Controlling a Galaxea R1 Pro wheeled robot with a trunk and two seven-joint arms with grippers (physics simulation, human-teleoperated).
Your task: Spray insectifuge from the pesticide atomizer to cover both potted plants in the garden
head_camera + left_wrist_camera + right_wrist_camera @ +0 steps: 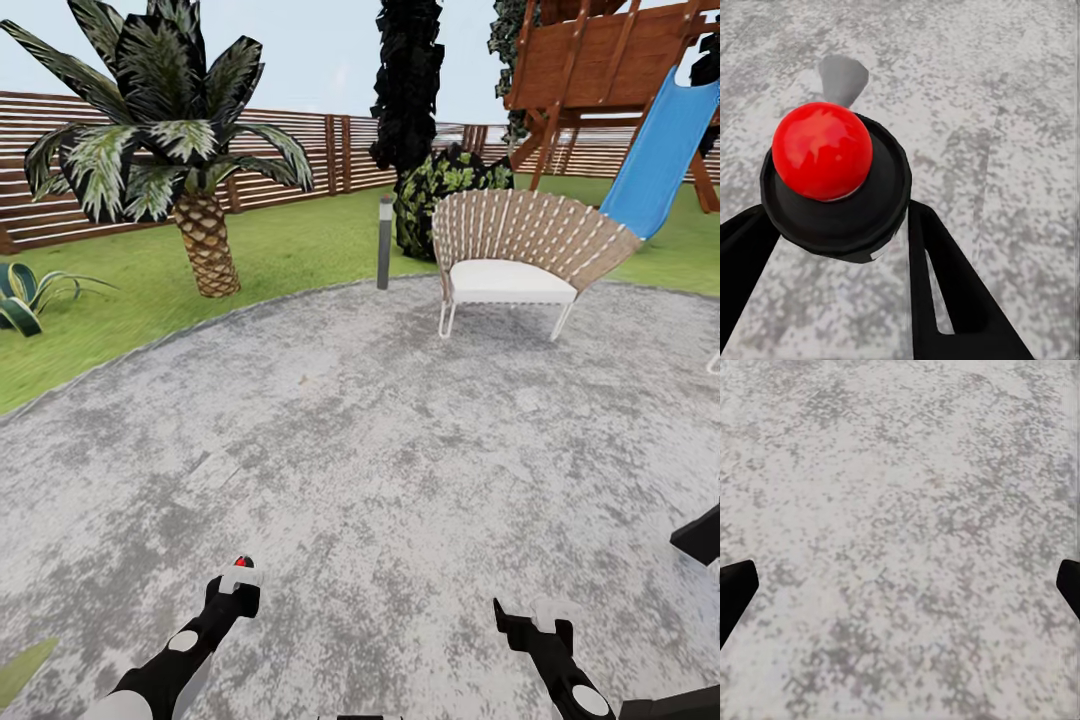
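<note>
1. Left end effector [235,592]: low over the near part of the patio [380,440], closed on the pesticide atomizer [242,572]. In the head view the bottle stands upright in the grip, with only its red top showing at the fingers
2. Left wrist view: the atomizer [832,176] is seen from above as a red knob on a round black cap. One dark finger [952,300] lies close along either side of it, with mottled grey paving beneath
3. Right end effector [527,622]: low over the paving, well apart from the left one. In the right wrist view its fingers [735,589] sit at the two opposite borders, so the jaws [900,585] are spread wide with bare paving between them and nothing held
4. Open room: the patio runs unobstructed from both arms to the woven chair [520,260], which stands on its far side
5. Patio edge: a curved border meets the lawn [280,250] from the left side round to the far side. The grey bollard lamp [385,245] stands at this border, beside the chair
6. Beyond the edge, left: a scaly-trunked palm [205,240] and, further left, a striped agave [25,295], both on grass
7. Beyond the edge, far: a dark shrub [440,190] behind the chair, then a blue slide [660,160] on a wooden play frame [600,60]
8. Boundary: a brown slatted fence [300,150] closes the lawn
</note>
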